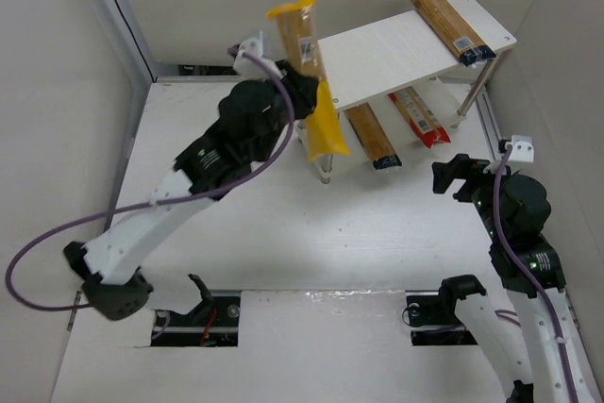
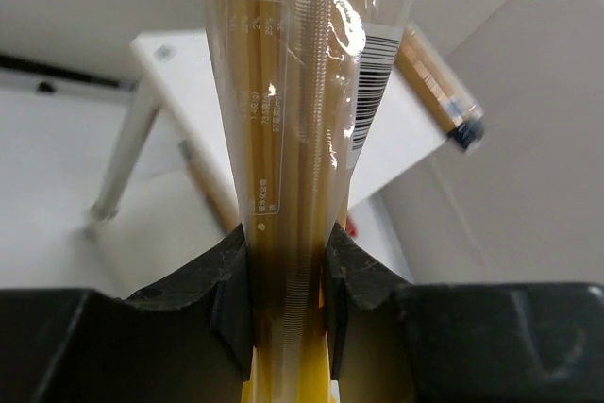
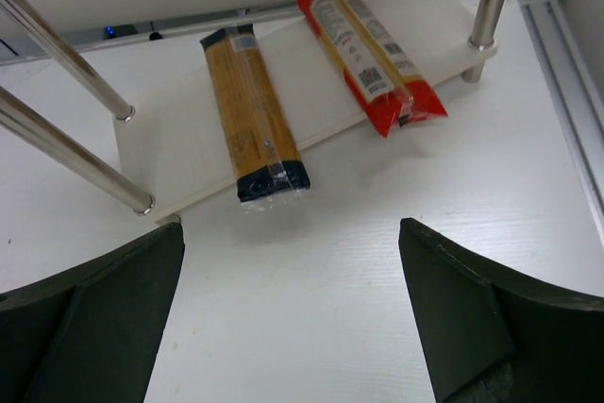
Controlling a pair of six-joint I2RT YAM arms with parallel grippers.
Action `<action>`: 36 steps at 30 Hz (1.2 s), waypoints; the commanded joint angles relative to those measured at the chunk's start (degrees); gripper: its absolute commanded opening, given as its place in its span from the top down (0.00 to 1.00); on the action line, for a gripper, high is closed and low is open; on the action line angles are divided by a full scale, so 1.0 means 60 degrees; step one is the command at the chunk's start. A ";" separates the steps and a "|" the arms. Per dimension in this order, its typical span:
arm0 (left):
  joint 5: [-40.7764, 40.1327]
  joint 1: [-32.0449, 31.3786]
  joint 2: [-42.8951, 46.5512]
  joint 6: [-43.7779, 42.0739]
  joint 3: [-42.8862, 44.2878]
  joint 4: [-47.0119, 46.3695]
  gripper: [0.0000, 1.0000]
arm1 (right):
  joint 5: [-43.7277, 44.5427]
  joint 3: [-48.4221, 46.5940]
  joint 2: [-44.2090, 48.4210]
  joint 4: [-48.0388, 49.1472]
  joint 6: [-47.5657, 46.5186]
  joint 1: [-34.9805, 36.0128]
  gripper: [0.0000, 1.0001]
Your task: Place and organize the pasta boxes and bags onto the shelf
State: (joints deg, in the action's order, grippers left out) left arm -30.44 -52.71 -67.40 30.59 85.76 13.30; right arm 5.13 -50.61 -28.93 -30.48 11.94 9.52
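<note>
My left gripper [image 1: 304, 93] is shut on the bright yellow spaghetti bag [image 1: 308, 68] and holds it upright by the left end of the shelf [image 1: 377, 61]. In the left wrist view the bag [image 2: 293, 120] stands clamped between the fingers [image 2: 231, 299]. One orange-brown pack [image 1: 449, 22] lies on the shelf top at the right. Another orange-brown pack [image 1: 371, 136] and the red pack [image 1: 420, 117] lie on the lower tier; both show in the right wrist view, the orange-brown pack [image 3: 253, 112] and the red pack [image 3: 363, 49]. My right gripper [image 3: 293, 313] is open and empty in front of the shelf.
The shelf's silver legs [image 3: 66, 153] stand at the corners. Pale walls enclose the table on the left, back and right. A metal rail [image 3: 566, 92] runs along the right edge. Two cut-outs [image 1: 193, 318] sit at the near edge by the arm bases.
</note>
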 commanded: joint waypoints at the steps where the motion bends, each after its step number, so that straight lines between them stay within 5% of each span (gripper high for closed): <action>1: 0.0252 0.0449 -0.1405 0.0011 0.3001 -0.2246 1.00 | 0.0227 0.0245 -0.0115 -0.0515 0.0907 0.0098 0.00; 7: 0.1232 0.1107 -0.4204 0.1579 0.6518 -0.2303 1.00 | 0.0698 0.0876 0.0075 -0.0721 0.1554 0.0098 0.00; 17: 0.4260 0.2454 -0.8262 0.4508 0.9332 -0.3431 1.00 | 0.1357 0.0657 0.0266 -0.1351 0.1642 0.0098 0.00; 26: 0.4649 0.2750 -0.8852 0.4894 0.9147 -0.3433 0.97 | 0.1856 0.0452 0.0179 -0.1541 0.1642 0.0098 0.00; 27: 0.4648 0.2750 -0.8531 0.4776 0.8637 -0.3563 0.70 | 0.1856 0.0452 0.0076 -0.1541 0.1642 0.0098 0.00; 28: 0.4648 0.2750 -0.8340 0.4601 0.8386 -0.3709 0.57 | 0.1754 0.0452 0.0075 -0.1541 0.1642 0.0098 0.00; 31: 0.4560 0.2750 -0.7797 0.4059 0.8047 -0.3711 0.40 | 0.1665 0.0452 -0.0115 -0.1541 0.1642 0.0098 0.00; 32: 0.4560 0.2750 -0.7680 0.3912 0.8046 -0.3566 0.27 | 0.1665 0.0452 -0.0115 -0.1454 0.1642 0.0098 0.00; 33: 0.4690 0.2750 -0.7562 0.3737 0.8046 -0.3477 0.00 | 0.1665 0.0452 -0.0202 -0.1453 0.1642 0.0098 0.00; 36: 0.4793 0.2750 -0.6702 0.3121 0.7711 -0.2586 0.00 | 0.1577 0.0364 -0.0203 -0.1365 0.1642 0.0098 0.00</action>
State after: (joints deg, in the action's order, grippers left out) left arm -2.98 -36.18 -117.47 54.83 132.97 -0.69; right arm 14.52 -45.69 -30.28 -40.12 21.26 9.52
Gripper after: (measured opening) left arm 0.997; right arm 0.995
